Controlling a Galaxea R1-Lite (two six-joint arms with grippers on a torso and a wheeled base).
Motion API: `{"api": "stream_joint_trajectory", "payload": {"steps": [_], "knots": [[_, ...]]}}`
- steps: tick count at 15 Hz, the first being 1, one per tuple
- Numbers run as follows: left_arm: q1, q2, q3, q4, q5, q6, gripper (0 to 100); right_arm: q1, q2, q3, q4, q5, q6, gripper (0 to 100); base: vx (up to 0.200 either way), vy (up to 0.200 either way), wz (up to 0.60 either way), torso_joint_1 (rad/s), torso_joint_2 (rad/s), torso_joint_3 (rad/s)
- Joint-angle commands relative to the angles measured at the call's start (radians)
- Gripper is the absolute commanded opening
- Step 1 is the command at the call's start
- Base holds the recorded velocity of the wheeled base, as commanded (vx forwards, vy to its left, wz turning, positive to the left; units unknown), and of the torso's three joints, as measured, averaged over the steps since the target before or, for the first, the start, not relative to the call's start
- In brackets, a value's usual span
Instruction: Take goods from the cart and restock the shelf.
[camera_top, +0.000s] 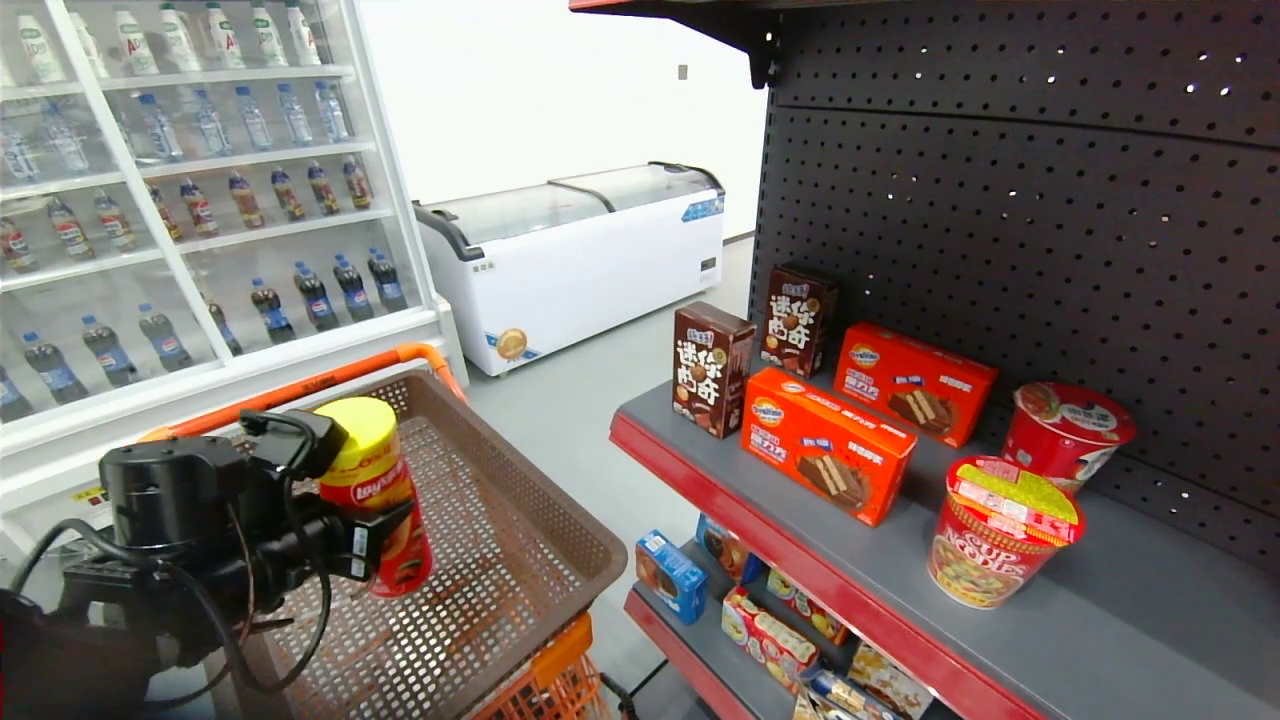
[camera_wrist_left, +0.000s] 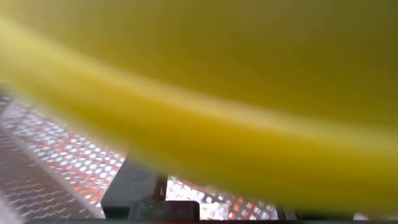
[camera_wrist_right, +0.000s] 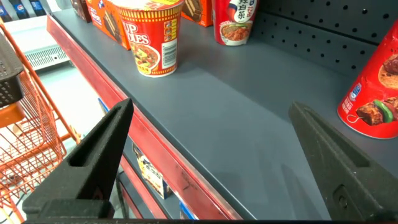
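Observation:
My left gripper (camera_top: 383, 542) is shut on a red chips can (camera_top: 380, 485) with a yellow lid, holding it upright above the cart's brown mesh basket (camera_top: 510, 560). In the left wrist view the yellow lid (camera_wrist_left: 217, 93) sits very close, with basket mesh (camera_wrist_left: 50, 168) below it. The grey shelf (camera_top: 1130, 610) on the right carries two brown boxes (camera_top: 710, 368), two orange boxes (camera_top: 825, 445) and two cup noodles (camera_top: 995, 535). My right gripper (camera_wrist_right: 211, 109) is open, hovering over a bare stretch of the shelf (camera_wrist_right: 249, 149) near a cup noodle (camera_wrist_right: 151, 37).
A red can (camera_wrist_right: 373, 87) stands on the shelf beside my right gripper. A lower shelf (camera_top: 760, 620) holds several packets. The cart's orange handle (camera_top: 320, 378) faces a drinks fridge (camera_top: 180, 200); a chest freezer (camera_top: 580, 250) stands beyond. The shelf has a black pegboard back (camera_top: 1050, 200).

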Motion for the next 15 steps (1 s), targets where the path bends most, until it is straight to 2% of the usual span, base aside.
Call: {"api": "stream_joint_trajectory", "payload": {"steps": [1, 3, 4, 7, 10, 12, 15], "knots": [[0.006, -0.308, -0.056, 0.259, -0.002, -0.030, 0, 0.000, 0.001, 0.000, -0.001, 0.000, 0.000, 100, 0.000, 0.000, 0.00, 0.000, 0.00, 0.000], [0.015, -0.432, -0.058, 0.369, 0.002, -0.071, 0, 0.000, 0.001, 0.000, 0.000, 0.000, 0.000, 100, 0.000, 0.000, 0.00, 0.000, 0.00, 0.000], [0.054, -0.511, -0.056, 0.443, 0.002, -0.077, 0, 0.000, 0.000, 0.000, 0.000, 0.000, 0.000, 100, 0.000, 0.000, 0.00, 0.000, 0.00, 0.000], [0.114, -0.736, -0.053, 0.678, 0.006, -0.079, 0, 0.000, 0.000, 0.000, 0.000, 0.000, 0.000, 100, 0.000, 0.000, 0.00, 0.000, 0.00, 0.000], [0.109, -0.971, -0.030, 0.906, 0.004, -0.079, 0, 0.000, 0.000, 0.000, -0.001, 0.000, 0.000, 100, 0.000, 0.000, 0.00, 0.000, 0.00, 0.000], [0.104, -1.080, -0.004, 0.948, -0.004, -0.079, 0, 0.000, 0.001, 0.000, 0.000, 0.000, 0.000, 100, 0.000, 0.000, 0.00, 0.000, 0.00, 0.000], [0.106, -1.199, 0.033, 0.946, -0.024, -0.074, 0, 0.000, 0.001, 0.000, 0.000, 0.000, 0.000, 100, 0.000, 0.000, 0.00, 0.000, 0.00, 0.000]]}}
